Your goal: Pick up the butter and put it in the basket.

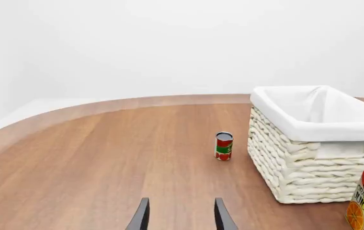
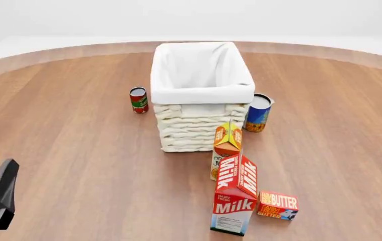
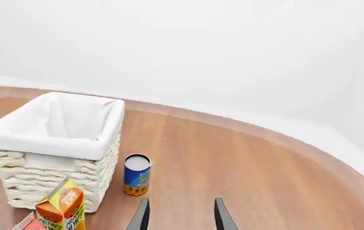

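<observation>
The butter (image 2: 277,205), a small flat red and orange box, lies on the table near the front edge, just right of the Milk carton (image 2: 235,202). The basket (image 2: 201,111), cream wicker with a white liner, stands at the table's middle; it also shows as the basket (image 1: 310,167) and the basket (image 3: 54,177). My left gripper (image 1: 180,218) is open with nothing between its fingers, far to the front left. My right gripper (image 3: 180,215) is open too, at the right edge, well apart from the butter. Neither wrist view shows the butter.
An orange juice carton (image 2: 226,148) stands between the Milk carton and the basket. A red can (image 2: 138,100) sits left of the basket, a blue can (image 2: 258,112) right of it. The table's curved edge runs along the back.
</observation>
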